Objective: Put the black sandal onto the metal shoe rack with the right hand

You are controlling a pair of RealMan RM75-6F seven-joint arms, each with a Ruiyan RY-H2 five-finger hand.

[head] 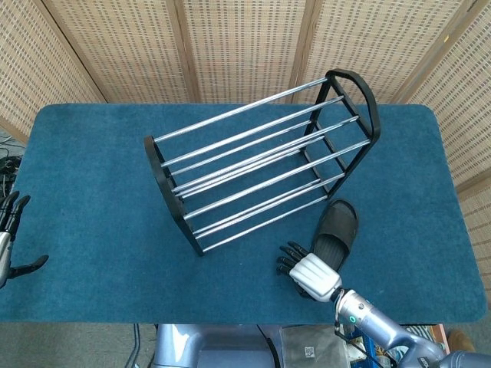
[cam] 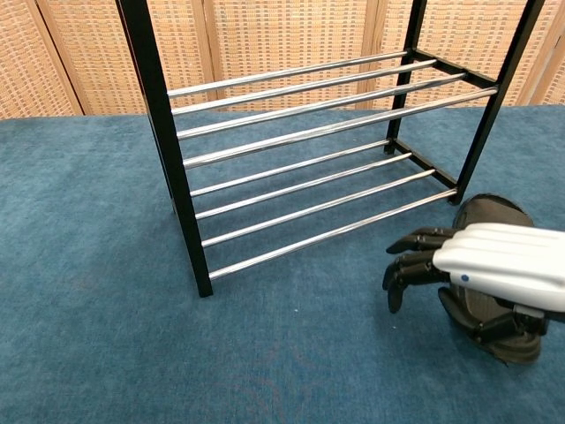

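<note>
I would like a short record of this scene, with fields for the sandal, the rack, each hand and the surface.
sandal: black sandal flat on the cloth, beside the rack's lower right end
rack: metal shoe rack, nothing on its bars
right hand: right hand over the sandal's heel end, grip unclear
left hand: left hand at the table's left edge, open
surface: blue cloth

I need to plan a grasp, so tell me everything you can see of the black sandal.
The sandal is a black slide, rubbery-looking, with a broad closed strap over the toe and a ribbed footbed. It lies sole-down on the blue table, toe toward the rack, just off its near right foot. The right hand covers its heel end; whether it grips cannot be told.
</note>
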